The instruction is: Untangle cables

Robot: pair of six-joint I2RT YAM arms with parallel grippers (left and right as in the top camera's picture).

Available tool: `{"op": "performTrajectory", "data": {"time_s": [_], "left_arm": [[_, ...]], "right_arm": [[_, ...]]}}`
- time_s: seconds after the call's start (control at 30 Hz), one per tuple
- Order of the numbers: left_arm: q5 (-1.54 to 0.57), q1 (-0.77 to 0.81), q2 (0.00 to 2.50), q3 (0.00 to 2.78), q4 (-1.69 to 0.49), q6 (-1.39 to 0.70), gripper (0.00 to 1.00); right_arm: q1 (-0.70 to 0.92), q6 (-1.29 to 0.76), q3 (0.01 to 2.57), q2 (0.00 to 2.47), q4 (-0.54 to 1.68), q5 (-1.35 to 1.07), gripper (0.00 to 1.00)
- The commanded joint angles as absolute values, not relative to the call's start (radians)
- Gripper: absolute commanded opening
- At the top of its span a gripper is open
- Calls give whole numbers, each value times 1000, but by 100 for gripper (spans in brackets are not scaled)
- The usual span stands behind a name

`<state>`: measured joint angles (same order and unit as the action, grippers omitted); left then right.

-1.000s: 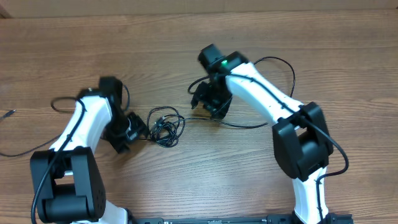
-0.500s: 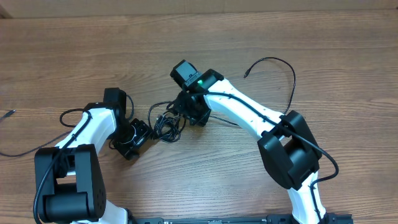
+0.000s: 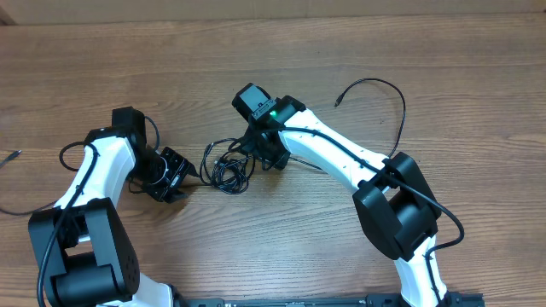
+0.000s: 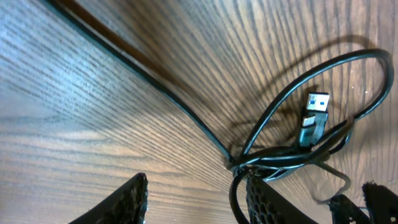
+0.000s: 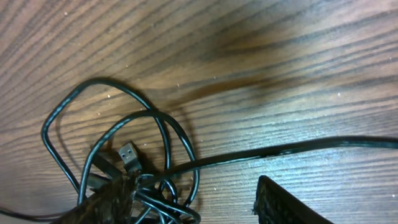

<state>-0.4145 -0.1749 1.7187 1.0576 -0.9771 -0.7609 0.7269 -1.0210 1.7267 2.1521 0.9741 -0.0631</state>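
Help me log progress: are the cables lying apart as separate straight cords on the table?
No, in the overhead view the cables sit bunched together in one knot of overlapping loops.

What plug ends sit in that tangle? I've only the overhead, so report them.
Observer: The left wrist view shows a USB plug with a blue insert, lying inside a loop of the cables.
Operator: Check the right wrist view.
Observer: There a plug end lies inside the loops, near the right gripper, whose jaws are open.
Operator: Report the left gripper.
Observer: The left gripper is open, with bare wood between its jaws.
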Motion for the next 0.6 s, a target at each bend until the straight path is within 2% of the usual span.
{"op": "performTrajectory", "data": {"time_s": [0.0, 0.2, 0.3, 0.57], "left_arm": [[-371, -165, 1719, 1073, -983, -882, 54], [-257, -101, 1721, 1065, -973, -1032, 53], [-224, -56, 1728, 1061, -960, -1097, 51], [-179, 12, 1736, 1059, -912, -1185, 36]], "right_arm": [[725, -1029, 1720, 2155, 962, -15, 60], [725, -1028, 1720, 2155, 963, -12, 56], [725, -1024, 1720, 2155, 962, -11, 50], [725, -1024, 1720, 2155, 974, -7, 45]]}}
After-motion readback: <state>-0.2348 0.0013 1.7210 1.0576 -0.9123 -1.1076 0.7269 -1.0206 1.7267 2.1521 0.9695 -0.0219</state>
